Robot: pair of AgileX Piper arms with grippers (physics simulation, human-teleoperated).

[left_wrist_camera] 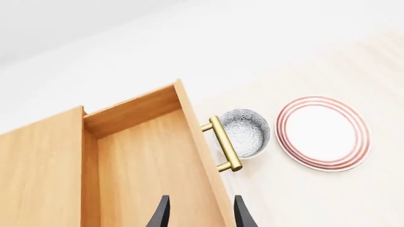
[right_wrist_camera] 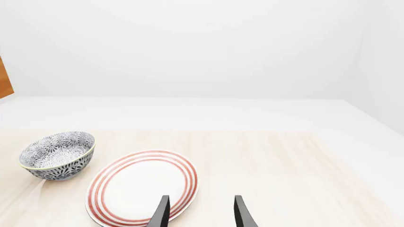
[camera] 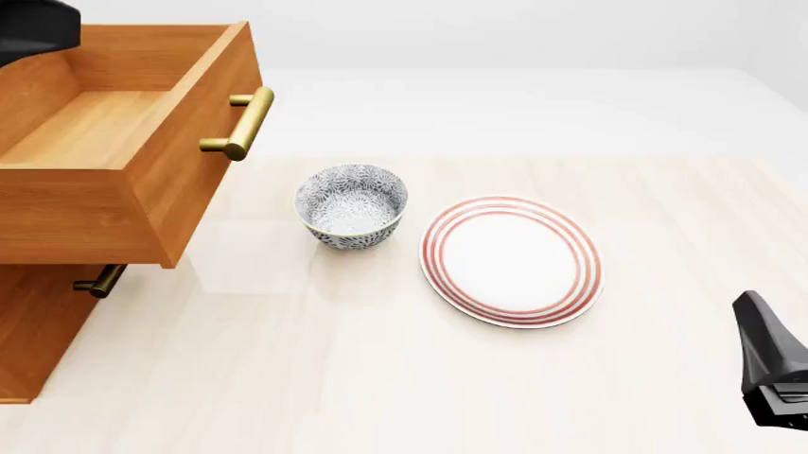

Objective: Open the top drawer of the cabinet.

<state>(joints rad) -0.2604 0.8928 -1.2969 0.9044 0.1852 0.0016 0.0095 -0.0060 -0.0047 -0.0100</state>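
Note:
The top drawer [camera: 101, 123] of the orange-brown cabinet [camera: 32, 331] stands pulled far out, its plain wood inside showing. Its brass bar handle [camera: 240, 123] points toward the table's middle. In the left wrist view my left gripper [left_wrist_camera: 202, 215] hovers open above the top drawer [left_wrist_camera: 145, 161], its dark fingertips [left_wrist_camera: 162, 213] on either side of the front panel's top edge and holding nothing; the handle [left_wrist_camera: 224, 144] lies ahead of it. My right gripper [right_wrist_camera: 200, 213] is open and empty, far from the cabinet. In the front view its dark body [camera: 773, 364] sits at the lower right.
A patterned grey bowl [camera: 352, 203] stands just right of the open drawer, below its handle. A white plate with red rings [camera: 510, 260] lies to the bowl's right. A lower drawer's brass handle [camera: 98, 281] shows under the open one. The left arm's black body [camera: 32, 28] hangs over the drawer.

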